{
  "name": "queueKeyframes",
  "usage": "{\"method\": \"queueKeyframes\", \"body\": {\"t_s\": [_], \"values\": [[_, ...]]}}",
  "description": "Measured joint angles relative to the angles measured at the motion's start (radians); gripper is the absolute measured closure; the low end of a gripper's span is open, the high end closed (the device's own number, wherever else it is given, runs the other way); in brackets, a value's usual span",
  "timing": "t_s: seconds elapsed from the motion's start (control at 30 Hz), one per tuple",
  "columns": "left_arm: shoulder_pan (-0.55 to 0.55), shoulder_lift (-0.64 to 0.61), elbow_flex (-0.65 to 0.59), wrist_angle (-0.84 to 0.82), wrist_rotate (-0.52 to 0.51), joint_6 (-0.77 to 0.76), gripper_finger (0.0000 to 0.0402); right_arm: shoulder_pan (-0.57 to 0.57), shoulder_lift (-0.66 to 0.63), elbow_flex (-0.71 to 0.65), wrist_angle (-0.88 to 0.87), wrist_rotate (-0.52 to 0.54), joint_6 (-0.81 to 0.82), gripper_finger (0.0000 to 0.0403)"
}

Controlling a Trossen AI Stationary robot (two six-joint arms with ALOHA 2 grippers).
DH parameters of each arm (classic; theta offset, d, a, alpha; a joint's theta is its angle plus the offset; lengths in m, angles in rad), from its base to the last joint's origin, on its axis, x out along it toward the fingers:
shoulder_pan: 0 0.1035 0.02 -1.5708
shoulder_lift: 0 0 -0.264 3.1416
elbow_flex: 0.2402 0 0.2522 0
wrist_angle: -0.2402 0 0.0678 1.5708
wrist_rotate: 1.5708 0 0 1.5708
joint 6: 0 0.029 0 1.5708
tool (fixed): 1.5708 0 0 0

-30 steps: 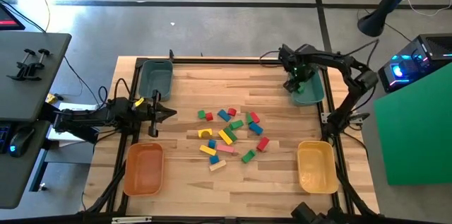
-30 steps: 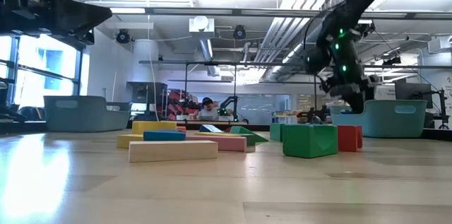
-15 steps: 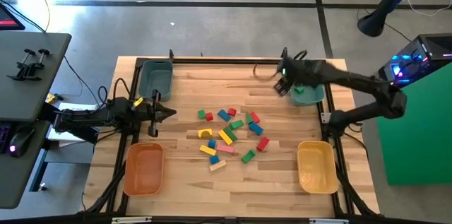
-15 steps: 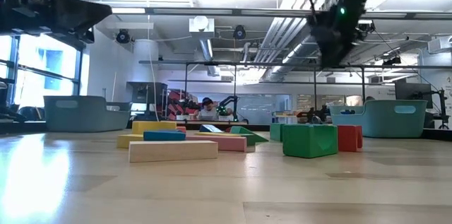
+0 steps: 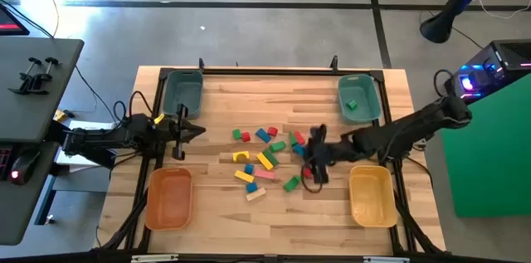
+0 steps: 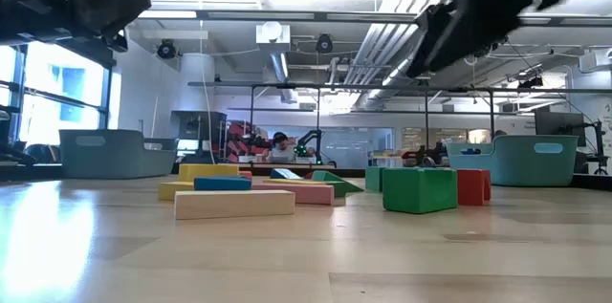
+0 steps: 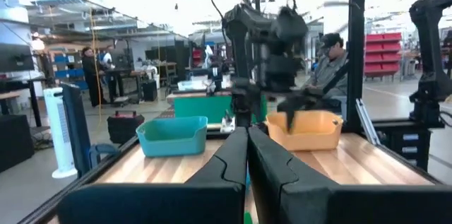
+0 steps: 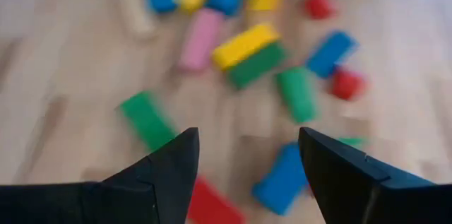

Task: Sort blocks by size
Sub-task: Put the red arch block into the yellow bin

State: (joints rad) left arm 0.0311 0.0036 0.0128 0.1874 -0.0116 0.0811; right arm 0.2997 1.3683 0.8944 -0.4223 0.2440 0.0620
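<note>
Right gripper (image 5: 316, 166) hangs over the blocks (image 5: 267, 157) with fingers spread apart and empty; red and blue blocks lie directly beneath. Left gripper (image 5: 192, 132), fingers pressed together, waits beside the teal bin (image 5: 182, 91).

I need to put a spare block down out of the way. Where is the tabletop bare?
Bare wood lies between the orange bin and the yellow bin, below the blocks. Another strip runs between the two teal bins. The centre is crowded, with the right pincer over it.

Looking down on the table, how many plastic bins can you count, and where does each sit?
4: teal bin far left, teal bin far right holding a green block, orange bin near left, yellow bin near right.
</note>
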Motion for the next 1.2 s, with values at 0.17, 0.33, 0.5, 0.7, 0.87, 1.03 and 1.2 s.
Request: {"method": "queueKeyframes", "body": {"t_s": [0.17,0.33,0.5,0.7,0.87,1.03,1.2], "values": [[0.0,0.0,0.0,0.014,0.0,0.001,0.0401,0.025,0.087,0.0,-0.015,-0.176,-0.157,0.0165],[0.0,0.0,0.0,0.046,0.0,0.002,0.0401,0.007,0.168,0.0,-0.014,-0.211,-0.347,0.0165],[0.0,0.0,0.0,0.049,0.0,0.001,0.0401,-0.033,0.218,0.0,-0.024,-0.237,-0.382,0.0165],[0.0,0.0,0.0,0.048,0.0,0.001,0.0401,-0.06,0.255,0.0,-0.083,-0.262,-0.413,0.0166],[0.0,0.0,0.0,0.046,0.0,-0.002,0.0401,-0.06,0.293,0.0,-0.082,-0.271,-0.439,0.0188],[0.0,0.0,0.0,0.046,0.0,-0.002,0.0401,-0.06,0.306,0.0,-0.082,-0.266,-0.4,0.0236],[0.0,0.0,0.0,0.046,0.0,-0.002,0.0401,-0.055,0.307,0.025,-0.106,-0.229,-0.261,0.0274]]}}
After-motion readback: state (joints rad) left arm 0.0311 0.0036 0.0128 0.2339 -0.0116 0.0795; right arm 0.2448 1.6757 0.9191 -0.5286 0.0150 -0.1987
